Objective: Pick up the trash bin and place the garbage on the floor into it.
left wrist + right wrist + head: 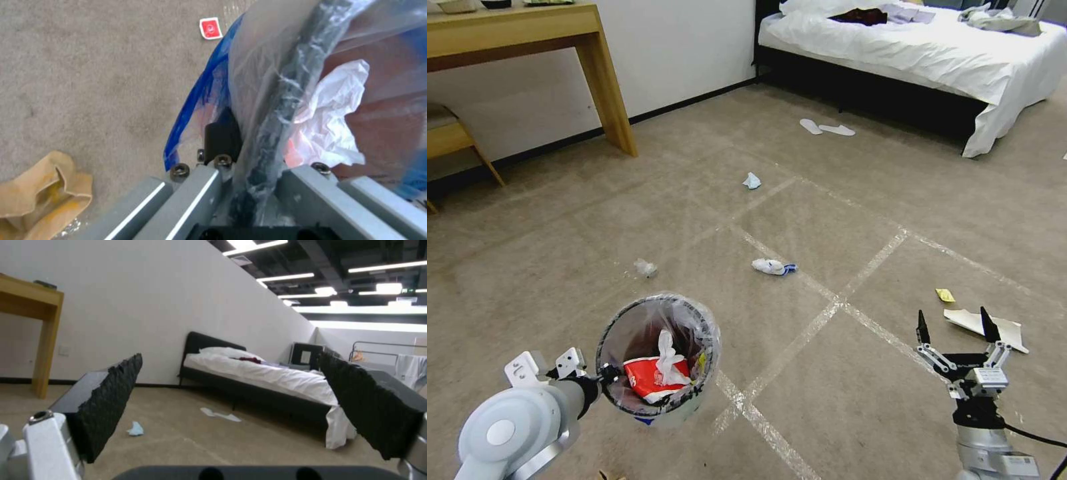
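The left end effector (249,166) is clamped on the rim of the trash bin (657,357), one finger (222,136) outside the wall and the other inside, with the crinkly liner (267,66) pinched between them. The bin is held off the floor at the robot's lower left, mouth up, and a red-and-white wrapper (647,380) and a crumpled tissue (667,357) are seen inside it. It is judged to be light and fairly stiff, but the liner film is slippery, so a rim hold may creep if the bin is swung. The right end effector (957,330) hangs empty at the lower right, its jaws spread wide.

The remaining garbage is judged soft and nearly weightless: a white-and-blue wad (772,267) near a tape crossing, a clear crumple (645,268) just beyond the bin, a pale tissue (752,181) farther off, a flat paper scrap (987,328) and a yellow bit (945,295) near the right end effector. Wads are best pinched across their bulk; flat scraps will be harder to lift from the pile.

The floor (860,400) is short carpet crossed by shiny tape lines. A bed (934,53) stands beyond, with a wooden counter (527,33) at the wall.
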Tool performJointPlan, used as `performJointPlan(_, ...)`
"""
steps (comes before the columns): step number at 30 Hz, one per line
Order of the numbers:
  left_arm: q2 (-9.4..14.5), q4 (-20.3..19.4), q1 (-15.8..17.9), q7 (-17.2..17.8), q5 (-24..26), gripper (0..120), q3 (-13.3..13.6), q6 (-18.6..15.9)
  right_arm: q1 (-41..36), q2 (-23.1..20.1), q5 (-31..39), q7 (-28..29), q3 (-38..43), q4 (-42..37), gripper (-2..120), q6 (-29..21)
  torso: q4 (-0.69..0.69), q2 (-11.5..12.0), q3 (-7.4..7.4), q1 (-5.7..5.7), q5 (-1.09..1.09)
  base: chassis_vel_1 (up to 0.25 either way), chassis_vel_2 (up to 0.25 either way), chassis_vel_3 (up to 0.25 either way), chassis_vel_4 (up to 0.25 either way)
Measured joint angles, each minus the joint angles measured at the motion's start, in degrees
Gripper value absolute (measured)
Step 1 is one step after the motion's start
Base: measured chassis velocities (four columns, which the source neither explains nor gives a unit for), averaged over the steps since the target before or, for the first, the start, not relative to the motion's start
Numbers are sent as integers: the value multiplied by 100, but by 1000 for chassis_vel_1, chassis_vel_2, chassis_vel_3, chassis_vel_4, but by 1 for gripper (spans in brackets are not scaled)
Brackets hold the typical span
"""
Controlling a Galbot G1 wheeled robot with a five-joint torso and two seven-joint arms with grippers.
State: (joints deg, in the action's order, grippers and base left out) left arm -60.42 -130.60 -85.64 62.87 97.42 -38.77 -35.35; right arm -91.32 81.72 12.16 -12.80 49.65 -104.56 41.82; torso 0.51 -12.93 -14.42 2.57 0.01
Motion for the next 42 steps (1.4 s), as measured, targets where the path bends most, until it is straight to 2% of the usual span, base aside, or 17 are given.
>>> performJointPlan(16, 34, 200, 128, 3, 45, 0, 101, 9, 166, 40, -84, -37, -51, 148, 100, -52, 0, 0, 0, 0, -1, -75, 82, 74, -83)
performJointPlan(42, 19, 252, 139, -19, -20, 0, 201, 6, 215, 125, -191, -85, -142, 274, 100, 30, 0, 0, 0, -2, 0, -95, 95, 96, -94)
